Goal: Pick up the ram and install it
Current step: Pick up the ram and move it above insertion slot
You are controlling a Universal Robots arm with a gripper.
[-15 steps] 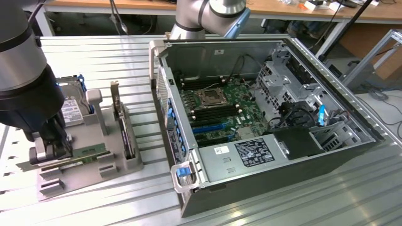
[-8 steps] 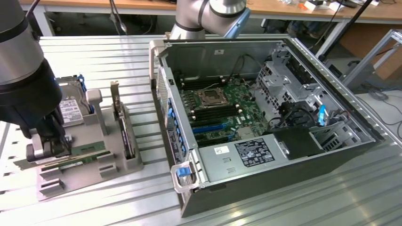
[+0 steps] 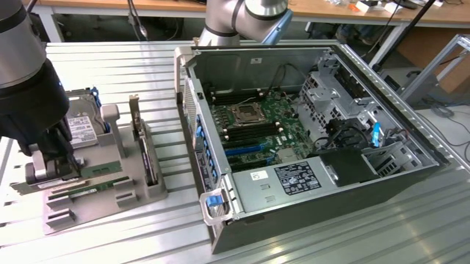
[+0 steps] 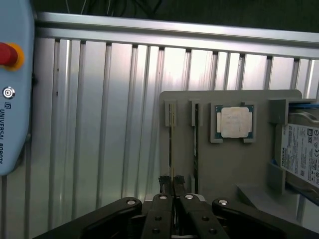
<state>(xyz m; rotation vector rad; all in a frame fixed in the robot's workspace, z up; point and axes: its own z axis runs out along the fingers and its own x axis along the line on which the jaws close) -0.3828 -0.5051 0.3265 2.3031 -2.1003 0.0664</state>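
My gripper (image 4: 172, 180) is down over the grey fixture (image 4: 234, 164), with its two black fingers (image 4: 164, 182) shut on the top edge of a ram stick (image 4: 171, 144). The stick hangs on edge, clear of its slot. A second ram stick (image 4: 196, 144) stands in the neighbouring slot. In the exterior view the gripper (image 3: 59, 168) hangs low over the fixture (image 3: 140, 195) at that view's left. Two green sticks (image 3: 99, 171) (image 3: 85, 191) are there, and I cannot tell from this view which one is gripped.
On the fixture are a CPU chip (image 4: 234, 122), a silver hard drive (image 3: 82, 127) and a dark expansion card (image 3: 143, 146) on edge. The open PC case (image 3: 309, 209) lies at the exterior view's right, its motherboard (image 3: 257, 132) exposed. A teach pendant (image 4: 12, 89) rests on the ribbed metal table (image 4: 99, 124).
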